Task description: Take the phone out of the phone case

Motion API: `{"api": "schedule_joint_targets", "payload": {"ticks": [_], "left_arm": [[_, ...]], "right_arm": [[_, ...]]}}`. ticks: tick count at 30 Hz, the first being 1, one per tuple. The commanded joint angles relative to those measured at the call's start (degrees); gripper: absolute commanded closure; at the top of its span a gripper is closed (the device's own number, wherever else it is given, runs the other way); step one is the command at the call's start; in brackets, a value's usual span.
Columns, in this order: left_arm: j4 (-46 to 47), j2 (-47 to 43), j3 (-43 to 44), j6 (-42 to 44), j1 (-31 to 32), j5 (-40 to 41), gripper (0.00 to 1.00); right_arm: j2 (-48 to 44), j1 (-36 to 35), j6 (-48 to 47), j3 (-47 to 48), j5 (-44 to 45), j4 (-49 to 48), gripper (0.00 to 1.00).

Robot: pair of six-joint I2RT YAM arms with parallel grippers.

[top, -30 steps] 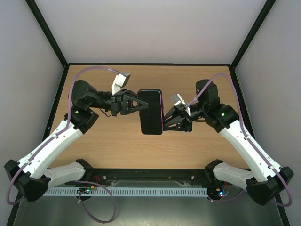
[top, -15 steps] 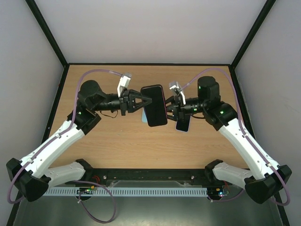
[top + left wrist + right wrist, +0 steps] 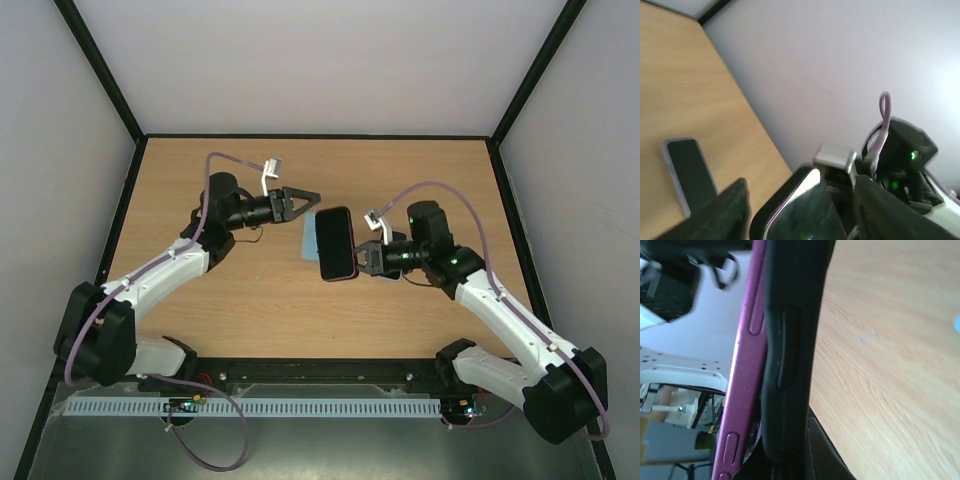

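Observation:
The phone in its black phone case [image 3: 337,243] hangs above the middle of the table, screen up. My right gripper [image 3: 363,257] is shut on its right edge. In the right wrist view the phone's magenta side [image 3: 744,370] with its buttons runs beside the black phone case's rim [image 3: 790,340], and my right gripper [image 3: 790,466] clamps them at the bottom. My left gripper [image 3: 308,200] stands open, up and left of the phone and apart from it. In the left wrist view the phone's corner [image 3: 790,200] shows between my left gripper's [image 3: 805,212] spread fingers [image 3: 727,210].
A light blue flat thing [image 3: 309,238] lies on the table under the held phone's left side. A blue edge [image 3: 392,273] peeks out below my right wrist. The left wrist view shows a pale-rimmed phone [image 3: 687,172] flat on the wood. Black frame posts and white walls ring the table.
My left gripper has opened, let go of the phone and drawn away toward the far wall. My right gripper has closed tight on the cased phone and carried it slightly nearer.

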State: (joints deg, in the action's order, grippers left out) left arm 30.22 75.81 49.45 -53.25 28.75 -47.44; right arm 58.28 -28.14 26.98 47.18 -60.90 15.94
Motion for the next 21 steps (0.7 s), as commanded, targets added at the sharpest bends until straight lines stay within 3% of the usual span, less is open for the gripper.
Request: {"api": "schedule_joint_targets", "payload": {"ticks": [1, 5, 9, 14, 17, 21], "left_arm": [[8.61, -0.17, -0.90, -2.17, -3.27, 7.02, 0.38], [8.26, -2.91, -5.67, 0.85, -3.41, 14.62, 0.27], [-1.04, -7.32, -7.94, 11.72, 0.21, 24.31, 0.31], [-15.78, -11.78, -8.29, 28.91, 14.34, 46.81, 0.33], [-16.88, -12.80, -11.45, 34.20, 23.73, 61.29, 0.33], [-17.71, -12.66, -13.29, 39.98, 33.45, 72.07, 0.39]], "right_arm": [[-0.98, 1.17, 8.10, -6.37, 2.09, -5.07, 0.98], [0.72, 2.37, 11.11, -11.08, 3.61, -8.12, 0.98], [3.94, 3.16, 8.86, -11.33, 7.02, -8.28, 0.98], [11.66, 5.26, 2.55, -8.05, 12.41, -3.97, 0.98], [14.94, 6.17, -0.76, -7.02, 13.25, -1.70, 0.98], [16.39, 6.86, -0.82, -8.54, 12.14, -2.03, 0.98]]}}
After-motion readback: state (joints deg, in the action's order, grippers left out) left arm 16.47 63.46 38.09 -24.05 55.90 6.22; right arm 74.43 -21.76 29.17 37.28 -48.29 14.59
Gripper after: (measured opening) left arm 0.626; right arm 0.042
